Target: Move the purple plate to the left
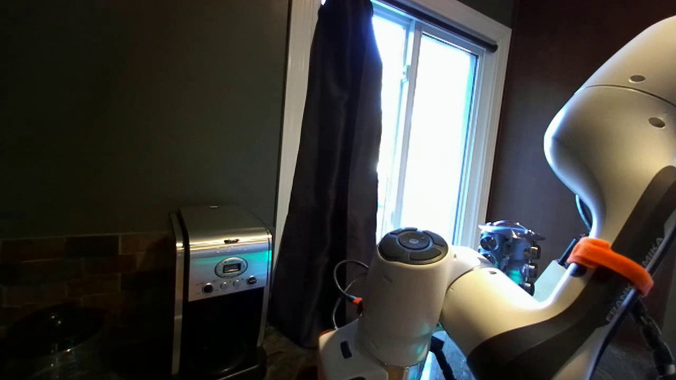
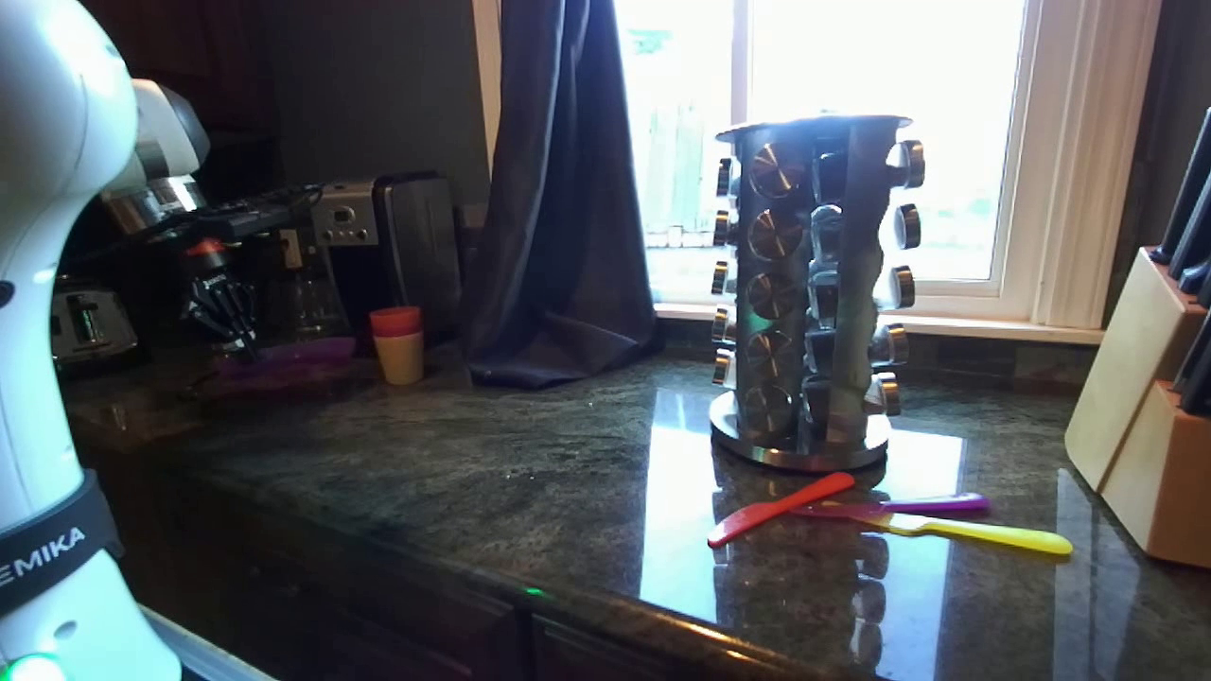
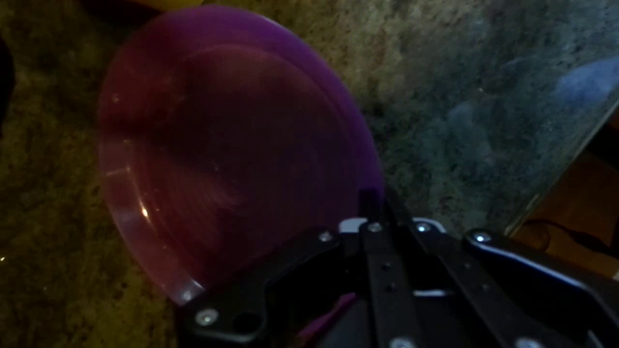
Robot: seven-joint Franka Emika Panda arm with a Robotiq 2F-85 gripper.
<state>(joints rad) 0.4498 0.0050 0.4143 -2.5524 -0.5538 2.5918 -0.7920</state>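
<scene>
The purple plate [image 3: 232, 145] fills the left and middle of the wrist view, round and shallow with a glossy raised rim. In an exterior view the plate [image 2: 307, 357] is at the far, dark end of the counter, under my gripper [image 2: 244, 342]. In the wrist view my gripper's fingers [image 3: 382, 200] are close together at the plate's right rim, one inside and one outside, shut on the rim. The plate's lower right part is hidden behind the gripper. I cannot tell whether the plate is lifted. The plate and fingers are out of sight in an exterior view.
An orange cup [image 2: 395, 322] sits in a yellow cup [image 2: 401, 357] beside the plate. A coffee maker [image 1: 224, 285] and a toaster [image 2: 90, 322] stand nearby. A spice rack [image 2: 809, 293], several knives [image 2: 889, 515] and a knife block [image 2: 1149, 416] are farther along. The counter edge [image 3: 556, 186] shows right.
</scene>
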